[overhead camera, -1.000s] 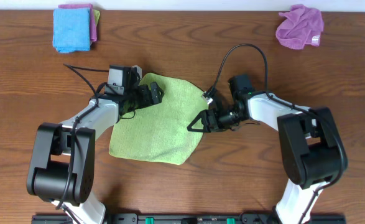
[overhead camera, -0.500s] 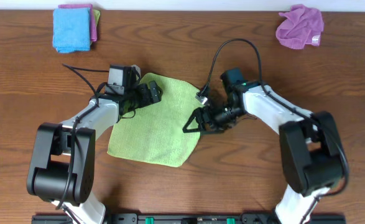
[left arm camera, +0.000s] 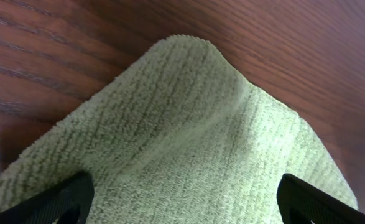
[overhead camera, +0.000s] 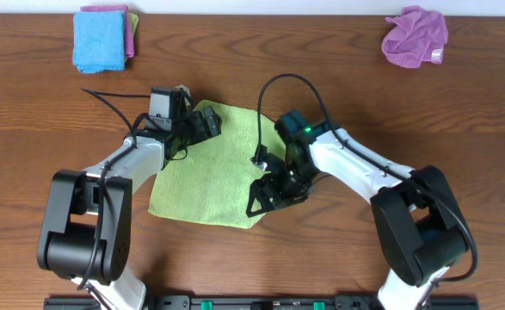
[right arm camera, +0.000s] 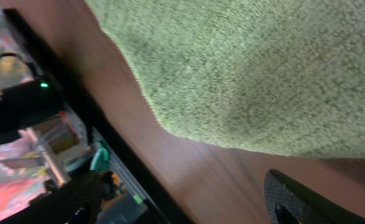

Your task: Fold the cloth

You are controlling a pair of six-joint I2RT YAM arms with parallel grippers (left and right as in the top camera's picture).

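Left jaws wide open over far corner of cloth, right jaws wide open at its near-right edge, nothing gripped, cloth lime-green, fuzzy, flat mid-counter.

No legible text, label or number visible.

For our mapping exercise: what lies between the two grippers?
The cloth, seen overhead: left gripper at its far corner, right gripper at its near-right edge.

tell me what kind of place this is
Probably a robotics lab bench, not a home: a left arm and right arm stand at a wooden table, with the lime green cloth, a folded blue cloth and a crumpled purple cloth laid out.
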